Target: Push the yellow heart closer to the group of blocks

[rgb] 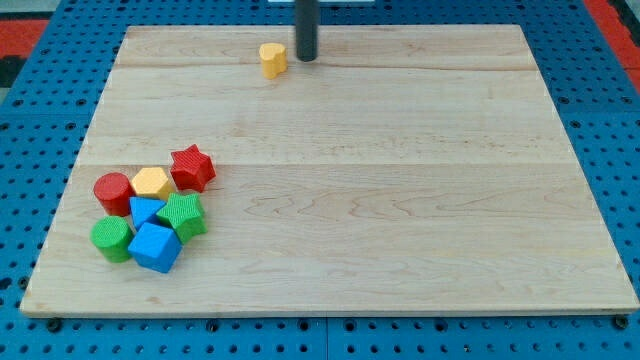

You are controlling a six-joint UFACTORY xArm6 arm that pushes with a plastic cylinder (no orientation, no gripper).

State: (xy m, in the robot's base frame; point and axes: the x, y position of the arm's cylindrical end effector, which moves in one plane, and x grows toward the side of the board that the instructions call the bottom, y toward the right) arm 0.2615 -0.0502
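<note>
**Tip beside the yellow heart at the far edge**

My tip [306,58] stands just to the right of the yellow heart [272,59], near the top edge of the surface [400,200], left of its middle. There are no fingers on this rig, only the rod. The group sits well apart, by the bottom-left corner: red star [192,167], yellow hexagon [152,183], red cylinder [113,192], green blocks [183,215], blue blocks [154,247]. I judge the tip should be above and right of the heart to drive it there.

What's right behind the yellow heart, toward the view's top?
Only bare board lies behind the yellow heart. My tip stands just to its right, apparently not touching. Nothing there looks covered.
</note>
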